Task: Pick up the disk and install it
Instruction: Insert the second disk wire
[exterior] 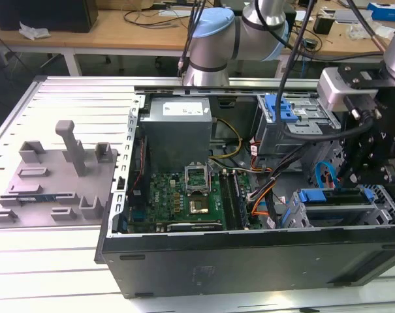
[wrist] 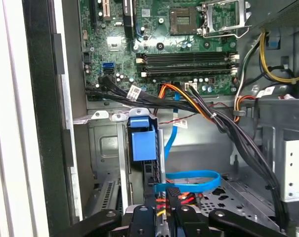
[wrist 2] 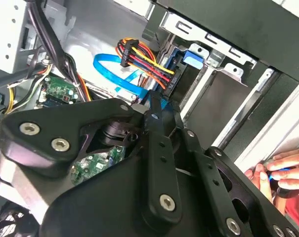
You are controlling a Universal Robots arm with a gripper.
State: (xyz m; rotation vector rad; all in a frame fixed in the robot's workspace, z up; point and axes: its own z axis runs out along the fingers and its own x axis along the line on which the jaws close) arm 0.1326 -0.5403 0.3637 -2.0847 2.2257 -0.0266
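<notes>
Flat silver disk with bright blue bracket (exterior: 334, 197) sits in drive cage at open grey computer case (exterior: 249, 254) front corner. Black hand (wrist: 161, 210) hovers just above cage; finger state: cannot tell. Seating, cabling unconfirmed.

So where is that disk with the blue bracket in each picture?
Exterior view: the disk lies in the drive cage, on the exterior view's right.
Second wrist view: its blue bracket pokes from the bay beside the coloured wires.
First wrist view: it sits between motherboard and cable.
Shared landmark: the flat blue cable.
</notes>
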